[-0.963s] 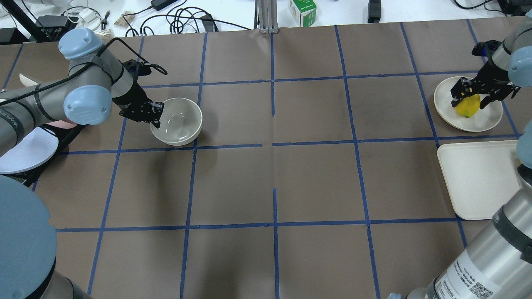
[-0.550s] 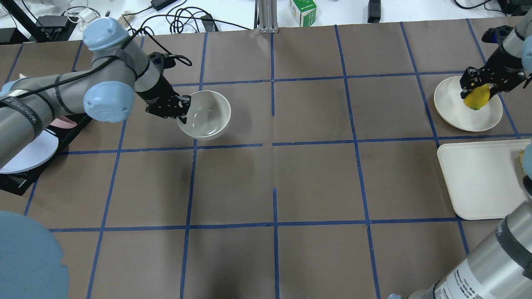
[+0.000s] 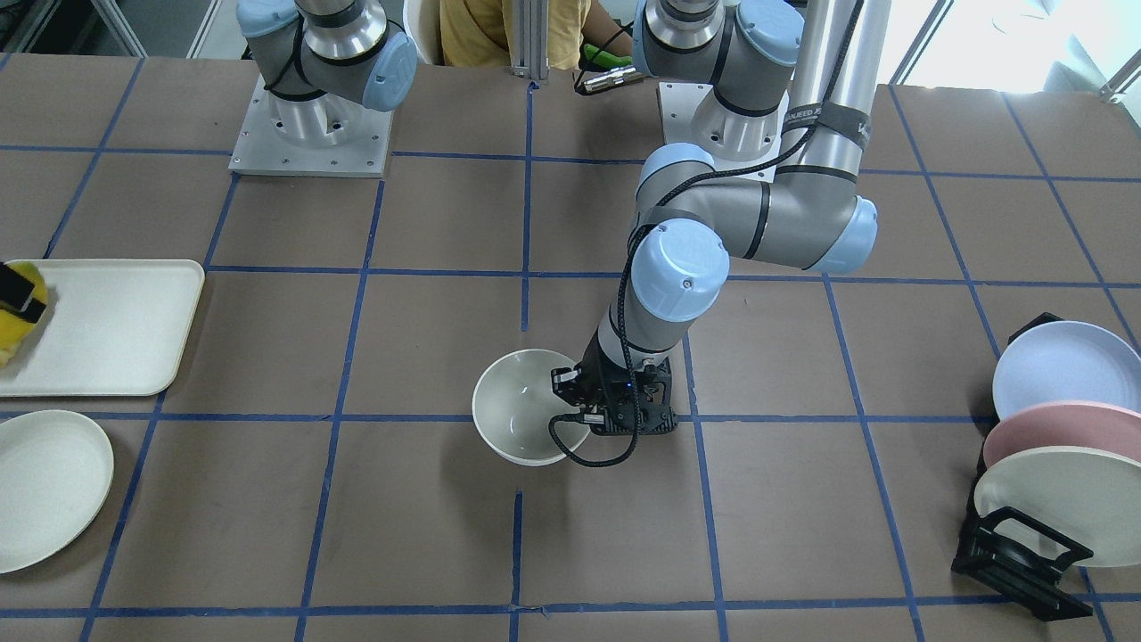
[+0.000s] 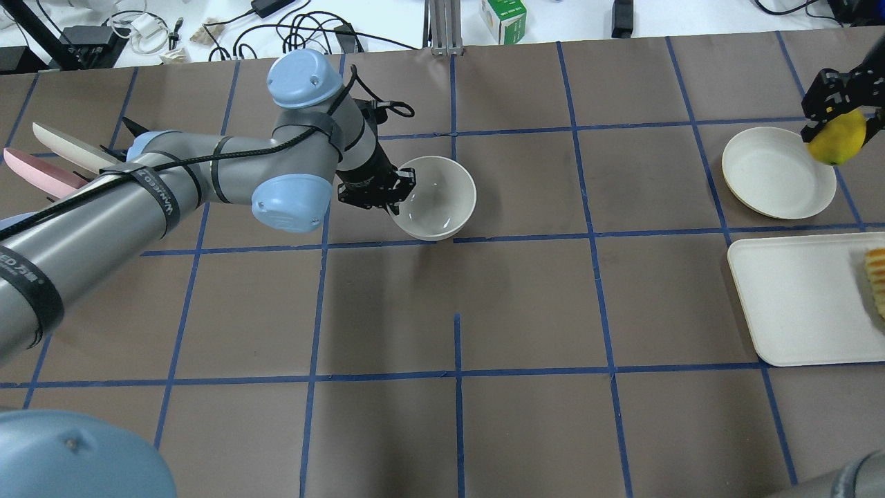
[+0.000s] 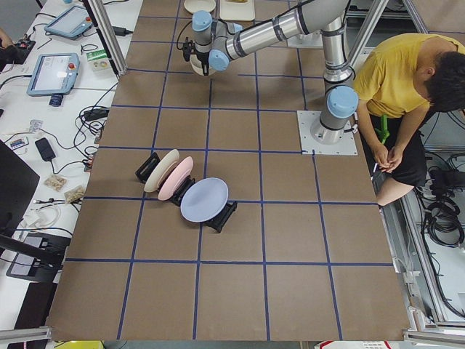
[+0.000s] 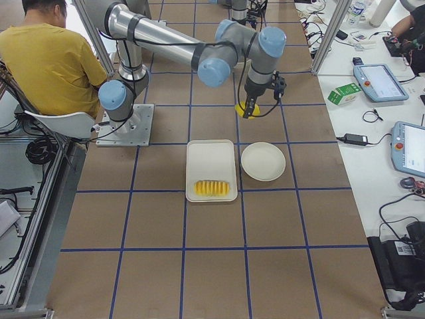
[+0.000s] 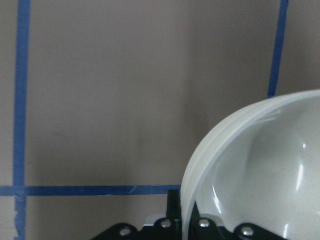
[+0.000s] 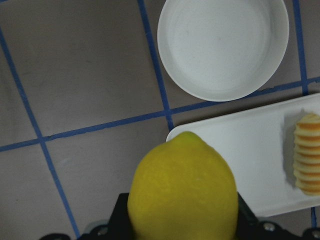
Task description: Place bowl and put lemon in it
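The off-white bowl (image 4: pixel 442 200) is near the table's middle, also in the front view (image 3: pixel 521 406). My left gripper (image 4: pixel 398 196) is shut on its left rim, one finger inside and one outside, as the left wrist view (image 7: pixel 192 227) shows. I cannot tell whether the bowl touches the table. My right gripper (image 4: pixel 836 126) is shut on the yellow lemon (image 4: pixel 839 142) and holds it in the air past the flat plate's far right edge. The lemon covers the lower middle of the right wrist view (image 8: pixel 182 190) and shows in the right side view (image 6: pixel 246 109).
A flat cream plate (image 4: pixel 771 176) lies bare at the far right. A cream tray (image 4: pixel 795 304) beside it holds ridged yellow-orange sliced food (image 4: pixel 875 277). A black rack with large plates (image 3: pixel 1052 464) stands on my left side. Cables and a green box (image 4: pixel 503 17) lie beyond the far edge.
My left arm has carried the bowl rightward from the left side to the middle. My right gripper has lifted the lemon off the flat plate, up and to the right.
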{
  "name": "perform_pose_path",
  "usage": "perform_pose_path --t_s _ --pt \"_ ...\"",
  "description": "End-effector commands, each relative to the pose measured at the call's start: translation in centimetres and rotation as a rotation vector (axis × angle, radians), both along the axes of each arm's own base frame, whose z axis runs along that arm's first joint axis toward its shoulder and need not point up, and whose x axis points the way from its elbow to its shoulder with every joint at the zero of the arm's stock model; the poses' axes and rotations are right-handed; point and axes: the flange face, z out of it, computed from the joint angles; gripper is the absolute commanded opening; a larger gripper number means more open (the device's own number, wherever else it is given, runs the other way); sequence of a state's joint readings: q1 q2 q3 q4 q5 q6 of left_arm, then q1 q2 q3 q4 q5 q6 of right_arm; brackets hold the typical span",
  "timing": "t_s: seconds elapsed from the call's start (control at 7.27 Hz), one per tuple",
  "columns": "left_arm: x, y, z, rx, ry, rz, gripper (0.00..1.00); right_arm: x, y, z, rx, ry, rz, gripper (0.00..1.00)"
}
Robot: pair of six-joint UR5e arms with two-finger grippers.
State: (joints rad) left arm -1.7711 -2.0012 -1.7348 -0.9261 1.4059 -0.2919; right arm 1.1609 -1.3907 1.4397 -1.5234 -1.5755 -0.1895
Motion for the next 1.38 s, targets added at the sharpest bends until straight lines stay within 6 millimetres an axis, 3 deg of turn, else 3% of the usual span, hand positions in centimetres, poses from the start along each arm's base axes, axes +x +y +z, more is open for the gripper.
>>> perform_pose_path --t_s 0.0,0.14,0.28,0.41,0.55,0.69,0.83,0.96,1.1,1.24 --pt "-0.9 0.2 -1.6 0.023 -0.004 -0.001 0.00 11.0 0.8 2.1 -0.004 0.019 -0.035 0.00" --pt "-0.9 0.1 -2.4 0.029 -0.007 -0.019 0.04 14.3 0.7 2.1 -0.013 0.029 -0.067 0.00" --pt "-0.8 0.0 -3.2 0.038 -0.015 -0.027 0.95 15.9 0.5 2.2 -0.033 0.030 -0.042 0.00" --pt "-0.9 -0.6 -1.4 0.002 0.001 -0.027 1.00 17.4 0.4 1.8 -0.032 0.015 -0.018 0.00" --pt "0.6 -1.4 1.4 -0.039 0.007 -0.024 1.00 18.7 0.0 1.2 -0.035 -0.006 0.000 0.00" --pt "3.7 -2.9 5.4 -0.062 0.016 -0.016 1.00 20.9 -0.1 0.8 -0.061 -0.005 0.031 0.00" --pt "5.8 -2.7 8.9 -0.030 -0.004 -0.085 1.00 23.4 -0.7 0.0 -0.080 -0.003 0.013 0.00" --pt "7.7 -2.4 12.7 -0.049 -0.044 -0.120 1.00 28.3 -1.1 -1.8 -0.095 -0.005 0.016 0.00" --pt "10.3 -0.9 15.0 -0.004 -0.120 -0.136 1.00 33.8 -0.7 -3.1 -0.132 -0.006 0.022 0.00" --pt "11.3 1.6 18.2 0.041 -0.142 -0.128 1.00 37.3 -0.4 -4.8 -0.128 -0.009 0.005 0.00"
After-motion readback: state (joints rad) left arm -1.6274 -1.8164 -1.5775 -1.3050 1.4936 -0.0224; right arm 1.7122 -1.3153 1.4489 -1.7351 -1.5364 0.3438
